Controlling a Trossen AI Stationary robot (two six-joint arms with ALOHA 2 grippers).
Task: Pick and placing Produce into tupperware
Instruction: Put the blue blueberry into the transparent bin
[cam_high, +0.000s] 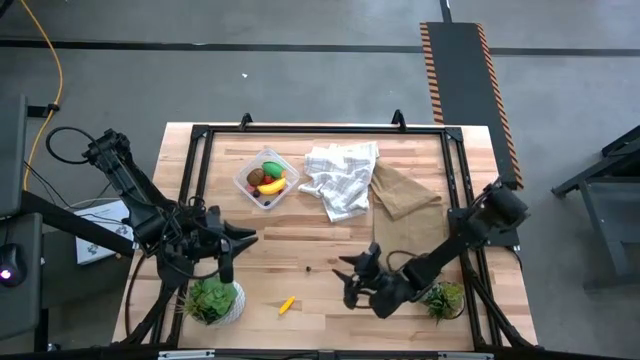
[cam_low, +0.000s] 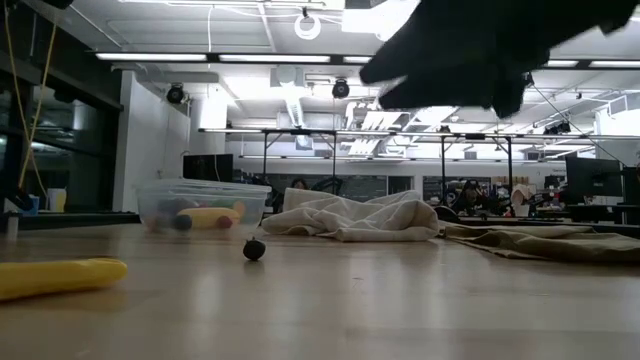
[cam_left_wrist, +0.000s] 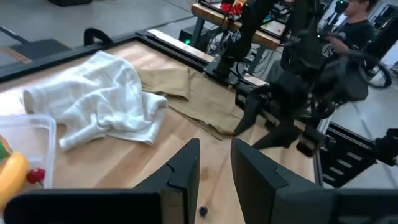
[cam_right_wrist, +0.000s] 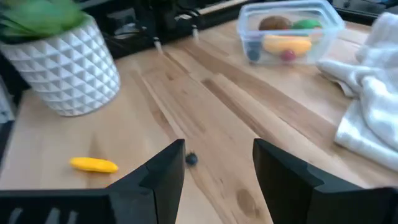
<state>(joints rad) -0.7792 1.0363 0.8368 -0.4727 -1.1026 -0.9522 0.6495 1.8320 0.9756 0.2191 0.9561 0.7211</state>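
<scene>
- The tupperware (cam_high: 266, 179), a clear shallow tub, sits on the far left part of the wooden counter (cam_high: 320, 250), just left of the white checked cloth (cam_high: 341, 176).
- Inside it lie a green oval piece (cam_high: 272, 167), a yellow banana piece (cam_high: 271, 185), a brown kiwi-like ball (cam_high: 257, 177) and a small red piece; the right wrist view also shows a dark blue berry against the tub's wall.
- Two pieces of produce remain loose on the counter: a yellow banana-like piece (cam_high: 287, 304) near the front edge, and a tiny dark berry (cam_high: 308, 268) farther back, toward the middle.
- In the low view the berry (cam_low: 254, 249) stands in front of the tub (cam_low: 203, 207), apart from it, with the banana-like piece (cam_low: 58, 276) nearer the camera on the left.
- The right gripper (cam_high: 350, 277) hovers above the counter right of the berry, not touching it; its jaws are partly open and hold nothing. In its wrist view the berry (cam_right_wrist: 191, 159) shows between the two fingers.
- The left gripper (cam_high: 232, 243) hangs over the left side of the counter, in front of the tupperware and left of the berry; its jaws are spread with a narrower gap, and hold nothing.
- A tan cloth (cam_high: 402, 190) lies flat just right of the white cloth, touching it.
- A potted plant in a white faceted pot (cam_high: 213, 300) stands at the front left, near the banana-like piece; a second small plant (cam_high: 444, 299) stands at the front right beside the right arm.
</scene>
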